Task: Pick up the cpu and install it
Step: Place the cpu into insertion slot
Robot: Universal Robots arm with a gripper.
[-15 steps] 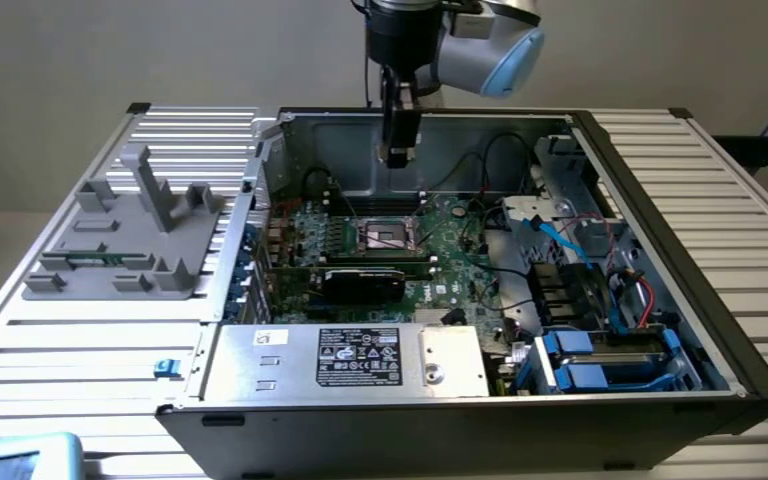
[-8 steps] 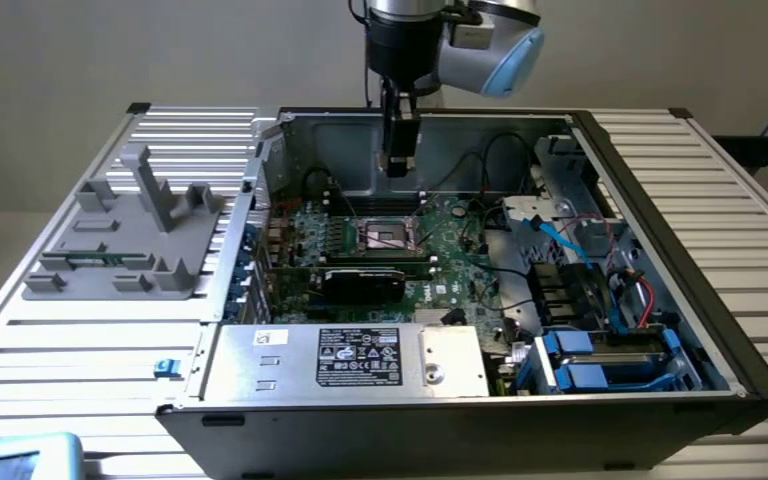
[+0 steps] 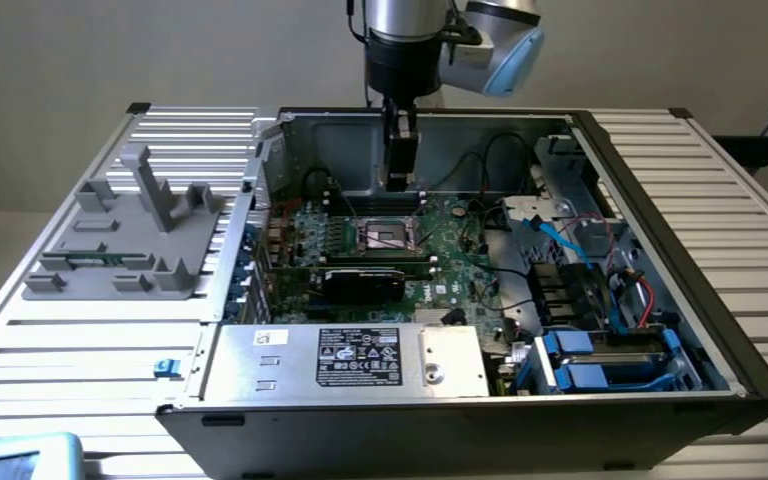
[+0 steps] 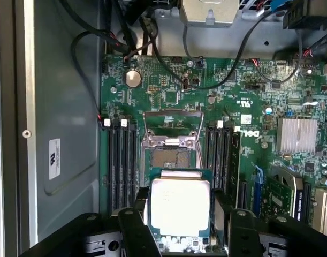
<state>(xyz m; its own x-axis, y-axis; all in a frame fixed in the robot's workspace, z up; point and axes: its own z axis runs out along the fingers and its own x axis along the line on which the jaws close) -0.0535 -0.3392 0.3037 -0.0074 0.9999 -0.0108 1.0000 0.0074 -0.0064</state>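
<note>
Over the CPU socket (image 4: 171, 156) of the motherboard (image 4: 168, 96): my gripper (image 4: 180, 222) is clamped on the cpu (image 4: 180, 206), with black fingers (image 4: 132, 233) pressing two opposite edges.

- The cpu's dull metal lid faces the wrist camera, with a thin green rim showing around it. It is held level, above the socket and clear of it, not seated.
- Socket: the metal retention frame (image 4: 172, 124) stands open and the contact field lies bare.
- Memory slots (image 4: 120, 160) run along both sides of the socket, all unfilled as far as I can see except the outermost one on the wrist view's right.
- A coin cell (image 4: 132, 78) sits on the board beyond the socket, near a loop of black cable (image 4: 168, 69).
- A finned heatsink (image 4: 297, 134) is well to one side of the socket, past the far bank of slots.

Exterior view: my gripper (image 3: 399, 180) hangs straight down into the open computer case (image 3: 651, 200), directly above the socket (image 3: 387, 235). A black expansion card (image 3: 364, 283) lies just beside the socket on the camera's side, and the silver power supply (image 3: 344, 358) with its black label sits further out on that side. A grey fixture (image 3: 131, 240) rests on the slatted table (image 3: 91, 345), well apart from the socket, outside the case on the exterior view's left.
</note>
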